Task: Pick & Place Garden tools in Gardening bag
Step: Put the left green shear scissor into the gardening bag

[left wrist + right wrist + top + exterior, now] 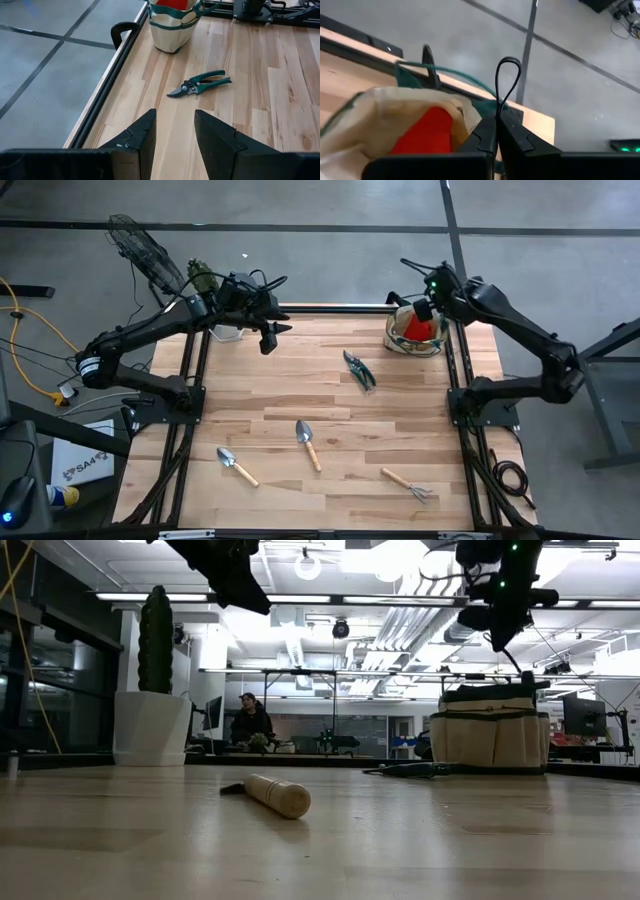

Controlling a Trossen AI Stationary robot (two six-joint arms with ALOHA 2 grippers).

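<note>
Fingers [496, 131] of the right arm were clenched over the gardening bag [414, 332], tan with green trim, red inside, at the bench's [330, 430] far corner; left fingers [175, 137] stood parted, empty, above pale planks.

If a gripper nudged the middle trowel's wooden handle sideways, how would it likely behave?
The middle trowel lies flat on the table. Its handle looks round in the low view, so it would probably roll a little before the flat blade stops it. It looks rigid, so it should pivot as one piece. The smooth wood might slip in a loose grip.
</note>
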